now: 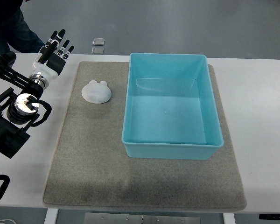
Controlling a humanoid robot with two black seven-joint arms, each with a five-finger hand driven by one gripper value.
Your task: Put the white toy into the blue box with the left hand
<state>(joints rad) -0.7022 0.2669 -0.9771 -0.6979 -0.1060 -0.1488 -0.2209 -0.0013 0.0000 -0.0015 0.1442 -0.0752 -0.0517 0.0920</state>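
The left arm enters low at the left edge and slants up to the left hand [53, 49], fingers [60, 36] apart, holding nothing, over the table's [261, 116] far left. No writing is readable. The toy [96, 91] lies on the mat [88, 154] left of the box [170, 144], bare mat around it.

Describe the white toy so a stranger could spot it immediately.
Find the grey mat on the white table. Left of the blue box, on the mat's far-left part, lies the white toy. It is a small rounded lump with two ear-like bumps, the only loose object on the mat.
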